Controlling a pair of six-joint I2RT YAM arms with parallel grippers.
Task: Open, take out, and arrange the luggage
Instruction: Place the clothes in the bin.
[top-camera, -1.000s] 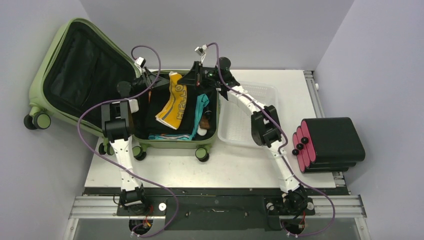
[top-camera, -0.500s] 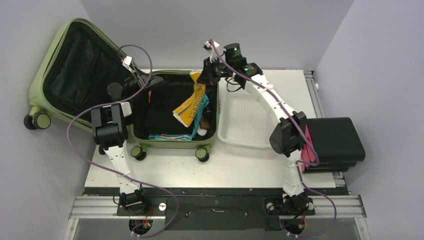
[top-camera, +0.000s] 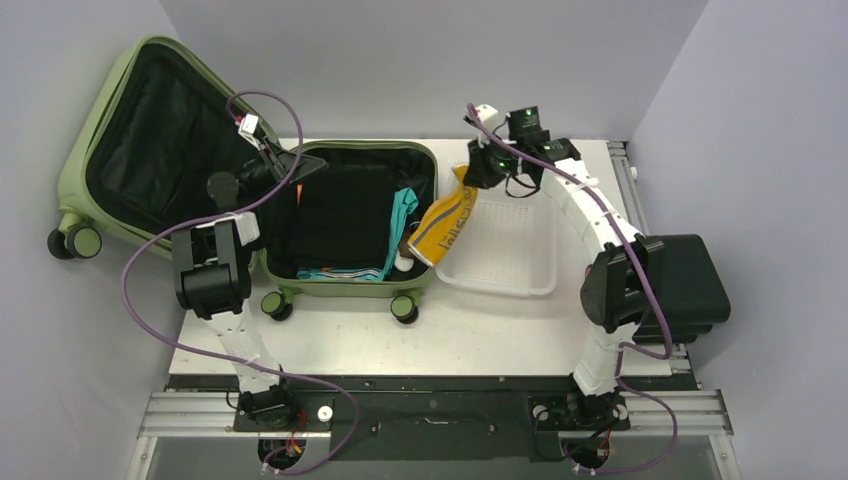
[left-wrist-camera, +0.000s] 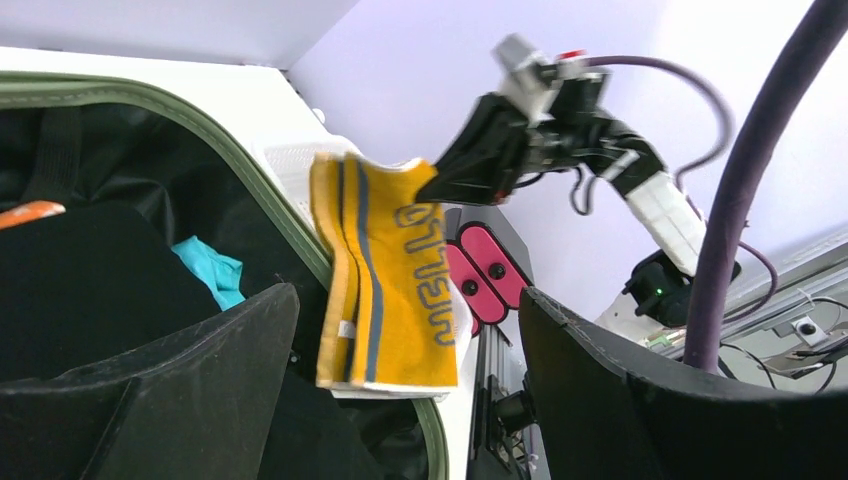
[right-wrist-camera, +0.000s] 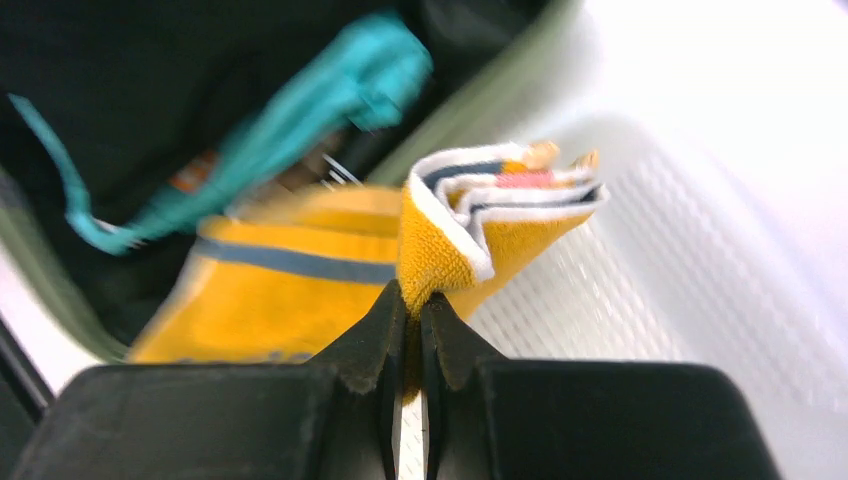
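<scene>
Olive-green hard-shell suitcase (top-camera: 345, 288) lies open at table's left, lid tipped back. Your right gripper (top-camera: 470, 178) pinches yellow grey-striped towel (top-camera: 445, 225), which hangs over suitcase's right rim and white mesh plastic basket (top-camera: 505, 255). Your left gripper (top-camera: 292, 162) is spread wide, holding nothing, above suitcase's left edge.

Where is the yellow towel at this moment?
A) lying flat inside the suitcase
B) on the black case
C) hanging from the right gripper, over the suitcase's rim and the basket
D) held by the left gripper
C: the right gripper is shut on the yellow towel, which dangles where the suitcase meets the basket.
</scene>
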